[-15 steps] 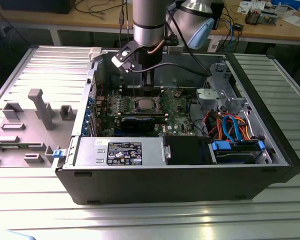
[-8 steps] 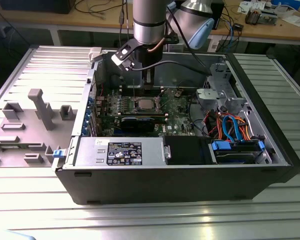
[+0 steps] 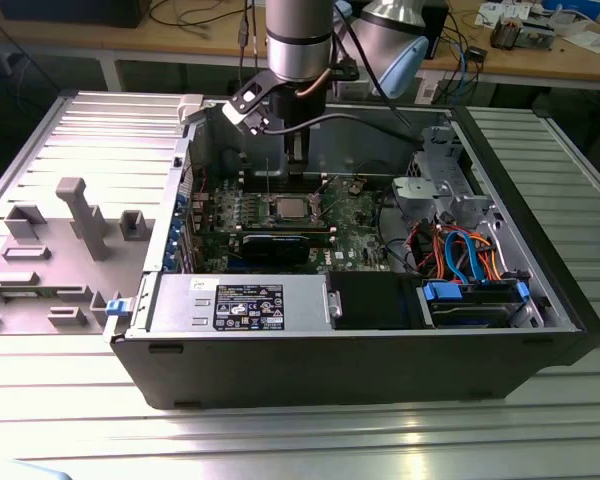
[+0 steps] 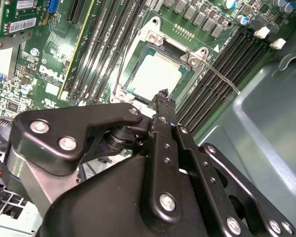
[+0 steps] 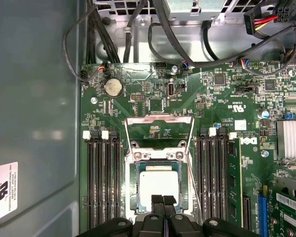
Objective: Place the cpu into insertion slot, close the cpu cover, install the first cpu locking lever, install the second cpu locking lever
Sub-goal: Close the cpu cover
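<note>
Silver-topped square cpu point(image 5: 159, 185) lies in its metal-rimmed insertion slot point(image 5: 134, 197), beneath the closed, empty pincer point(image 5: 163, 200) — thin silvery-framed cpu cover point(image 5: 159, 120) beyond it, not yet closed.

Bare metal, black finish
The cpu point(image 5: 159, 183) has a pale matt metal top, the cpu cover point(image 5: 159, 120) is silvery metal — the pincer point(image 4: 163, 96) smooth satin-black with shiny screw heads, the circuit board point(image 5: 138, 79) glossy green.

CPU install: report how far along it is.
Done: the cpu sits in the slot. In hand: the shut gripper is over the cpu's edge, holding nothing. Left: the cover stands open, and both levers look unlatched.
</note>
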`<state>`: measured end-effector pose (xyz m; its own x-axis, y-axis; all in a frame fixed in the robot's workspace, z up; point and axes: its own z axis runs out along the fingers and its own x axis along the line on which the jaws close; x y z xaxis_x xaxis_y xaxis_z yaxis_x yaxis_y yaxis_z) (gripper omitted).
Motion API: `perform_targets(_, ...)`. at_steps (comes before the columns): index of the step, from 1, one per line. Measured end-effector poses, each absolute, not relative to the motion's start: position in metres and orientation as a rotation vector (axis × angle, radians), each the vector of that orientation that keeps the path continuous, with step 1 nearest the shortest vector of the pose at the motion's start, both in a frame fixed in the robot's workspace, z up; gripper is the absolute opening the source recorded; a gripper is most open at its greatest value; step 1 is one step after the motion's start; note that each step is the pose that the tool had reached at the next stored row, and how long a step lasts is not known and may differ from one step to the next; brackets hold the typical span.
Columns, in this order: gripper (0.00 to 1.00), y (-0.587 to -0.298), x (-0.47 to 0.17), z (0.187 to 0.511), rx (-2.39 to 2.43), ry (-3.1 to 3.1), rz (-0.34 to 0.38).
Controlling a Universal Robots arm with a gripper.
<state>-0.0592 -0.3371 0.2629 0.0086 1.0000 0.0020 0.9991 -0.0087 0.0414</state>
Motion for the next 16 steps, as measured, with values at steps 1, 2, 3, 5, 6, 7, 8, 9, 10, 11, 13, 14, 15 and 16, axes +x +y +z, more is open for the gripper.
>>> perform_targets(1,0.11,-0.3371,-0.0592,0.2639,2.211,2.192,0.048)
perform_targets(2,0.11,-0.3371,-0.0592,0.2649,2.211,2.192,0.048)
perform_targets(3,0.11,-0.3371,-0.0592,0.2658,2.211,2.192,0.048)
perform_targets(5,0.11,-0.3371,-0.0592,0.2687,2.211,2.192,0.048)
perform_targets(6,0.11,-0.3371,-0.0592,0.2699,2.211,2.192,0.048)
perform_targets(7,0.11,-0.3371,-0.0592,0.2710,2.211,2.192,0.048)
perform_targets(8,0.11,-0.3371,-0.0592,0.2721,2.211,2.192,0.048)
perform_targets(9,0.11,-0.3371,-0.0592,0.2727,2.211,2.192,0.048)
perform_targets(10,0.11,-0.3370,-0.0592,0.2729,2.211,2.192,0.048)
perform_targets(11,0.11,-0.3371,-0.0592,0.2730,2.211,2.192,0.048)
perform_targets(13,0.11,-0.3371,-0.0592,0.2731,2.211,2.192,0.048)
perform_targets(14,0.11,-0.3371,-0.0592,0.2731,2.211,2.192,0.048)
perform_targets(15,0.11,-0.3371,-0.0592,0.2731,2.211,2.192,0.048)
perform_targets(16,0.11,-0.3371,-0.0592,0.2732,2.211,2.192,0.048)
